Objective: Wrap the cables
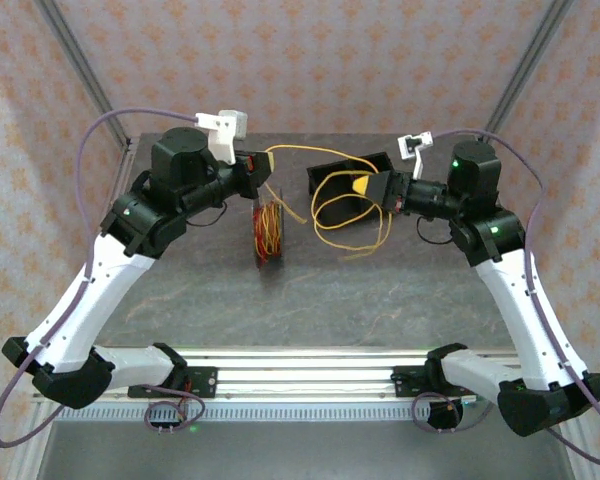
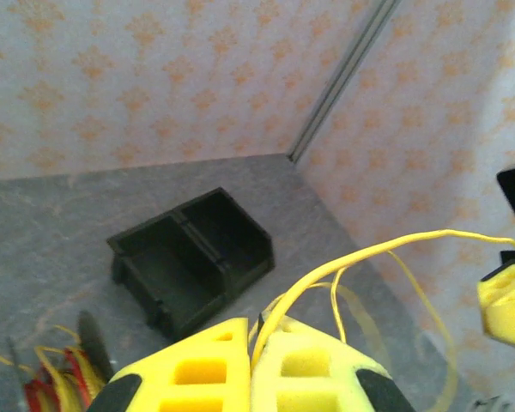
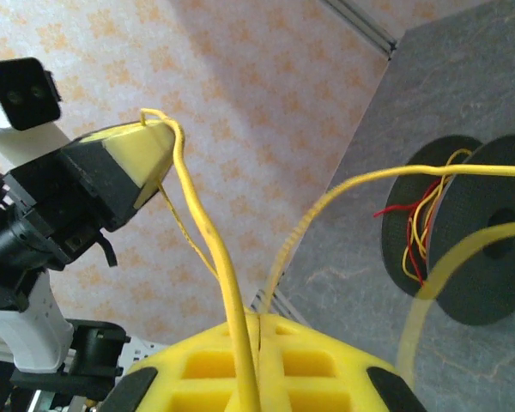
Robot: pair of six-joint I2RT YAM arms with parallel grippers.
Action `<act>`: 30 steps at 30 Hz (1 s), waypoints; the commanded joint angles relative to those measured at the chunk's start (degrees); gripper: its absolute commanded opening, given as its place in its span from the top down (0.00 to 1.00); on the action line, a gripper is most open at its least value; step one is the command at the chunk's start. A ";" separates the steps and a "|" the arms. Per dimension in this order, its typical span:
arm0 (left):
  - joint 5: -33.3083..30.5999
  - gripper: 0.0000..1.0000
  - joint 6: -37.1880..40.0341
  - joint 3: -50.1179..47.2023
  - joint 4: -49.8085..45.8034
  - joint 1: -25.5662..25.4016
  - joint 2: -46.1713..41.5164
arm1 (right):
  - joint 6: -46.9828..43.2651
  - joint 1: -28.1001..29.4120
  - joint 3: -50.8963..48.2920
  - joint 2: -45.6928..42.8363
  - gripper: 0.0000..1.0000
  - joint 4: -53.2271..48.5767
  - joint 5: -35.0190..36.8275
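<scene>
A yellow cable (image 1: 320,150) arcs above the table between my two grippers. My left gripper (image 1: 263,163) is shut on one end of it, and in the left wrist view the cable (image 2: 369,253) runs out from between the closed yellow fingers (image 2: 253,339). My right gripper (image 1: 361,187) is shut on the other part, the cable (image 3: 202,223) passing between its fingers (image 3: 259,324). More yellow loops (image 1: 352,228) hang from my right gripper. A dark round spool (image 1: 268,233) stands on edge below the left gripper, with yellow and red wire (image 3: 416,232) on it.
A black two-compartment bin (image 1: 332,172) sits at the back of the table, just behind my right gripper, and shows again as the bin (image 2: 189,257) in the left wrist view. Patterned walls close in the back and sides. Arm bases and a metal rail (image 1: 300,365) line the near edge.
</scene>
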 commanded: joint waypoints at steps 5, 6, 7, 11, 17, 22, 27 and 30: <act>-7.34 1.00 6.71 3.11 -5.45 1.53 -1.32 | -4.05 -0.83 5.04 0.15 1.00 -11.84 10.00; -6.35 1.00 6.63 3.00 -5.33 1.61 -1.41 | -4.45 -0.83 5.68 0.39 1.00 -13.23 12.03; -5.79 1.00 6.58 2.85 -5.49 1.62 -1.37 | -4.85 -0.78 6.45 0.41 1.00 -15.05 15.47; -3.45 1.00 7.41 3.13 -8.57 1.55 -0.28 | -6.22 -0.86 10.38 0.76 1.00 -23.31 32.65; 8.61 0.89 2.28 -0.18 -4.92 1.58 2.09 | -0.63 -0.87 7.22 -0.48 1.00 -12.94 25.71; 11.07 0.75 -2.77 -6.34 3.18 1.59 2.62 | 8.03 -0.86 4.82 -0.75 1.00 -0.75 16.39; 11.96 0.51 -5.94 -10.05 8.94 1.45 2.82 | 12.57 -0.87 4.86 -0.82 1.00 3.82 13.51; 12.52 0.34 -8.18 -12.24 12.59 1.42 1.47 | 13.66 -0.90 5.16 -0.91 1.00 3.97 14.45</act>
